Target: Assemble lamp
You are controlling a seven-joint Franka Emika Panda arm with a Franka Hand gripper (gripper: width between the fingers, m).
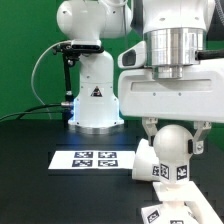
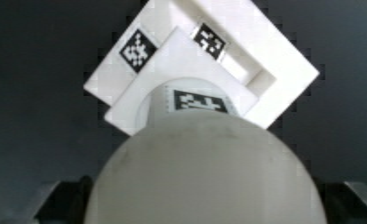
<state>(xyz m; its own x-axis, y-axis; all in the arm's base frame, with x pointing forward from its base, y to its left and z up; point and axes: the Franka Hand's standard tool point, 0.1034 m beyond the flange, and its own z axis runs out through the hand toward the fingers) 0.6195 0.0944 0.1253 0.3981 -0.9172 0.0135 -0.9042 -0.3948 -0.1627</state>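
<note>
Evidently you had the gripper (image 1: 173,138) clamped on the bulb (image 1: 172,150), one finger on either side of its round head. That left the tagged neck free and pointing down. In the wrist view the neck was lined up over the flat stepped base (image 2: 251,62), which I judge was why you held it upright: to seat the neck in the base. Whether the two were touching, I could not tell. The shade (image 1: 141,160) lay tilted just beside the bulb, on the exterior view's left, out of the descent path. The marker board (image 1: 90,158) lay further left.
</note>
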